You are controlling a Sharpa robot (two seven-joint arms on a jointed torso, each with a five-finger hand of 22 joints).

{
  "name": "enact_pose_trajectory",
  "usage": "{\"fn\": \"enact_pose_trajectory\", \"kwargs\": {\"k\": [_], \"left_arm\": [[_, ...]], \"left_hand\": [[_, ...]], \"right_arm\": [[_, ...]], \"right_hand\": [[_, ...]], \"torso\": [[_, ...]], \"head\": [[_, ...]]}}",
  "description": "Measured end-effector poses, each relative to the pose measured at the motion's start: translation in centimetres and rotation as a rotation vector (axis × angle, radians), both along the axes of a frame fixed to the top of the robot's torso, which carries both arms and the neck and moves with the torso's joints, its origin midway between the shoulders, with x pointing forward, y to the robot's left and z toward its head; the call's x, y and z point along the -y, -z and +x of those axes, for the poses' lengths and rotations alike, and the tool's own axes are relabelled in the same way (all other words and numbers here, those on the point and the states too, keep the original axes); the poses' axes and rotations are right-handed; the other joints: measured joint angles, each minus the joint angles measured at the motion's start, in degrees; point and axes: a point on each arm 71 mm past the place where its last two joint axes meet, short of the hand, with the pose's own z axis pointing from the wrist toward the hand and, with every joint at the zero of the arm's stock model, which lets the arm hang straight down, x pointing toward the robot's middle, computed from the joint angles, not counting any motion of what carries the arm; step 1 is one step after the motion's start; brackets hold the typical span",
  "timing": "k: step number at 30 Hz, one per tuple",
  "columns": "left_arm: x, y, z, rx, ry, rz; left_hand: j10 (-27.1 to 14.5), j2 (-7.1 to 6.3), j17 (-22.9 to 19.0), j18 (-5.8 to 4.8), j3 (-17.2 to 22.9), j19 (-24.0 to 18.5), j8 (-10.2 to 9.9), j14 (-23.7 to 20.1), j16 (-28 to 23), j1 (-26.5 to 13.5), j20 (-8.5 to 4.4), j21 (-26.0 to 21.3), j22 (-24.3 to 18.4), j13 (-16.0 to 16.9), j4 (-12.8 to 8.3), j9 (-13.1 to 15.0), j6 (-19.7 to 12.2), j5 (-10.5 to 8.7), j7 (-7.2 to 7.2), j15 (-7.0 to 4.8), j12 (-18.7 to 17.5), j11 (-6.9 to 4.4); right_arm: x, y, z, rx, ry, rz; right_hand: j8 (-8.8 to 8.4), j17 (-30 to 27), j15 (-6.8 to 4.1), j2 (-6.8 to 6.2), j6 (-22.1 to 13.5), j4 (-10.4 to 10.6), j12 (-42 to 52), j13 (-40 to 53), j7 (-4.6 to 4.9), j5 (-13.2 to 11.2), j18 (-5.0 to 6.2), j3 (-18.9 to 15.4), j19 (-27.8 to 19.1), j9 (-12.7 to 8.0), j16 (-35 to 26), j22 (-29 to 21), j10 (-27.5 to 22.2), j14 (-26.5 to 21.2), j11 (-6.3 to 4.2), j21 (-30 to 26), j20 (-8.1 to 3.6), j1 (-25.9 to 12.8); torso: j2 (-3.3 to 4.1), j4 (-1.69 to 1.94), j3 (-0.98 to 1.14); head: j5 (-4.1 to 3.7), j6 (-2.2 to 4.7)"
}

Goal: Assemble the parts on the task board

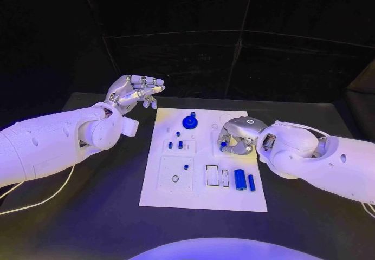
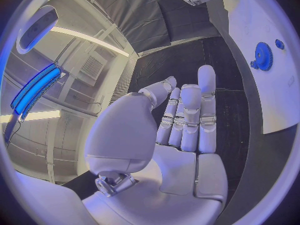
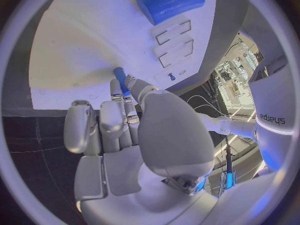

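Observation:
The white task board lies in the middle of the black table. My right hand hovers low over the board's right side and pinches a small blue peg between thumb and finger; in the right wrist view the peg sticks out from the fingertips of that hand toward the board. My left hand is raised beyond the board's far left corner, fingers apart, holding nothing. The left wrist view shows that hand with its palm bare.
A blue gear stands at the board's far middle, also visible as the gear. Two short blue pegs stand left of centre. A thick blue cylinder and a thin blue pin lie near right, beside rectangular recesses.

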Motion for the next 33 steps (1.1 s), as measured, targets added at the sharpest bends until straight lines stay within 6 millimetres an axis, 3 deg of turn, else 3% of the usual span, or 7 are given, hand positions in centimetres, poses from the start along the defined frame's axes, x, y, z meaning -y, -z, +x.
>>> {"fn": "enact_pose_trajectory", "kwargs": {"k": [9, 14, 26, 33], "left_arm": [[-0.1, 0.0, 0.0, -0.001, -0.003, 0.002], [-0.2, 0.1, 0.1, -0.001, -0.005, 0.002], [0.4, 0.1, 0.2, -0.002, 0.006, 0.000], [0.6, 0.1, 0.2, -0.002, 0.011, -0.002]], "left_hand": [[0.0, 0.00, 0.0, 0.00, 0.0, 0.0, 0.0, 0.0, 0.0, 0.0, 0.00, 0.0, 0.0, 0.0, 0.0, 0.0, 0.0, 0.00, 0.00, 0.00, 0.0, 0.00], [0.0, 0.00, 0.0, 0.00, 0.0, 0.0, 0.0, 0.0, 0.0, 0.0, 0.00, 0.0, 0.0, 0.0, 0.0, 0.0, 0.0, 0.00, 0.00, 0.00, 0.0, 0.00], [0.0, 0.00, 0.0, -0.01, 0.0, 0.0, 0.0, 0.0, 0.0, 0.0, 0.00, 0.0, 0.0, 0.0, 0.0, 0.0, 0.0, 0.00, 0.00, 0.00, 0.0, 0.00], [0.0, 0.00, 0.0, -0.01, 0.0, 0.0, 0.0, 0.0, 0.0, 0.0, 0.00, 0.0, 0.0, 0.0, 0.0, 0.0, 0.0, 0.00, 0.00, 0.00, 0.0, 0.00]], "right_arm": [[-0.3, -1.3, -1.3, 0.052, -0.019, 0.085], [-1.7, -2.3, -3.0, 0.064, -0.072, 0.149], [-8.7, -2.5, -4.5, 0.014, -0.249, 0.262], [-11.9, -0.4, -5.5, -0.051, -0.327, 0.277]], "right_hand": [[0.16, 0.2, -0.20, 0.37, 0.1, -0.3, -0.7, -0.2, 0.07, 0.2, 0.00, 0.5, 0.2, 0.1, 0.2, 0.0, 0.1, -0.2, -0.10, 0.0, -0.20, 0.4], [0.15, 0.3, -0.20, 0.37, 0.1, -0.4, -1.2, -0.3, 0.07, 0.7, 0.00, 0.7, 0.2, 0.0, 0.2, 0.0, 0.1, -0.2, -0.09, 0.2, -0.20, 0.4], [-0.53, 0.1, -0.20, 0.36, -0.5, -0.7, -2.4, -0.4, 0.59, 0.7, 0.00, 1.4, 0.2, -0.2, 0.2, 0.0, -0.5, -0.2, 0.45, 0.2, -0.20, 0.4], [-0.73, -0.1, -0.20, 0.36, -0.7, -0.9, -2.7, -0.4, 0.78, 0.7, 0.00, 1.5, 0.2, -0.3, 0.2, 0.0, -0.6, -0.2, 0.64, 0.2, -0.20, 0.4]], "torso": [[-0.08, -0.01, -0.03], [-0.09, -0.06, -0.05], [-0.07, 0.00, -0.10], [0.01, 0.14, -0.10]], "head": [[0.12, 0.23], [0.12, 0.29], [0.71, 0.12], [2.11, -0.16]]}}
